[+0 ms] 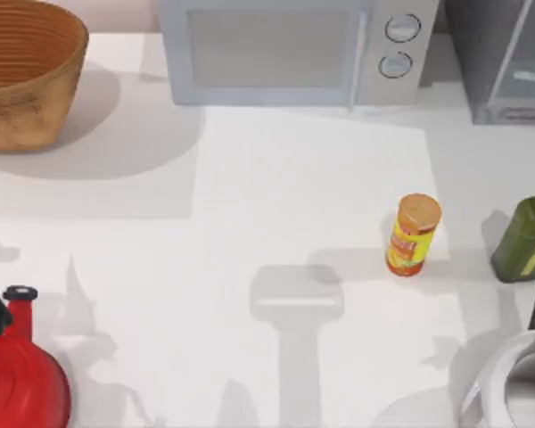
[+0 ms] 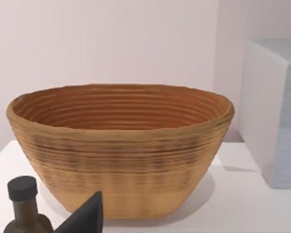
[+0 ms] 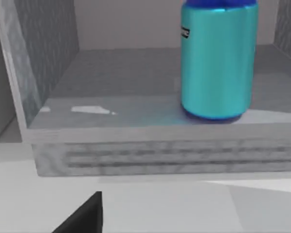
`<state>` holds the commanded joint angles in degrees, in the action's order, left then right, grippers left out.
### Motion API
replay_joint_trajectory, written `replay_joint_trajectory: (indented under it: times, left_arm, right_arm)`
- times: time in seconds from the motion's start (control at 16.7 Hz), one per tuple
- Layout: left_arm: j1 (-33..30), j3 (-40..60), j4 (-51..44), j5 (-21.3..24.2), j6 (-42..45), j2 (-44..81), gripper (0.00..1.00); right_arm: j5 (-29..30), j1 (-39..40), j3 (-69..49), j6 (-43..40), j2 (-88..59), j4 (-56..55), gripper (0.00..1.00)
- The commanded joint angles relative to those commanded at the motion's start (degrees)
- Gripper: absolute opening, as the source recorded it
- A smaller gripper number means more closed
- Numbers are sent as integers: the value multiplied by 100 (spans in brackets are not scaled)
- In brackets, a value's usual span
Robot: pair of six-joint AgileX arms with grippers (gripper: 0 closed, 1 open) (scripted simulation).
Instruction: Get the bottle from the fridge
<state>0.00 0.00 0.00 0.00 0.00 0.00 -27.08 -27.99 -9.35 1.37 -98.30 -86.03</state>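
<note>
Inside the fridge (image 3: 53, 73), our bottle (image 3: 218, 63) stands upright on the grey shelf floor, close to the front edge — our right wrist view shows its teal body with a blue shoulder above. From the top view the fridge (image 1: 504, 58) sits at the far right corner of the bench (image 1: 276, 267), its door swung open, just beside the microwave (image 1: 290, 49). A dark tip of our right tool (image 3: 82, 216) shows in front of the fridge sill, apart from the bottle; we cannot tell whether it is spread or pressed together. Our left tool (image 2: 85, 216) shows likewise as a dark tip facing the woven basket (image 2: 119, 145), state unclear. Elsewhere on the bench — a yellow-and-red canister (image 1: 413, 235), an olive-green bottle (image 1: 524, 236) near the right edge and a red kettle (image 1: 18, 374) at the near left.
</note>
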Motion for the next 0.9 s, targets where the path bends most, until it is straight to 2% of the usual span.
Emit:
replay_joint_trajectory:
  times: [0.3, 0.66, 0.9]
  left_arm:
    - [0, 0, 0, 0, 0, 0, 100]
    - [0, 0, 0, 0, 0, 0, 100]
    - [0, 0, 0, 0, 0, 0, 100]
  right_arm:
    - [-237, -258, -121, -34, -444, -669, 100]
    - [-196, -209, -185, -45, -504, -610, 100]
    - [93, 10, -1070, -105, -1025, -230, 100]
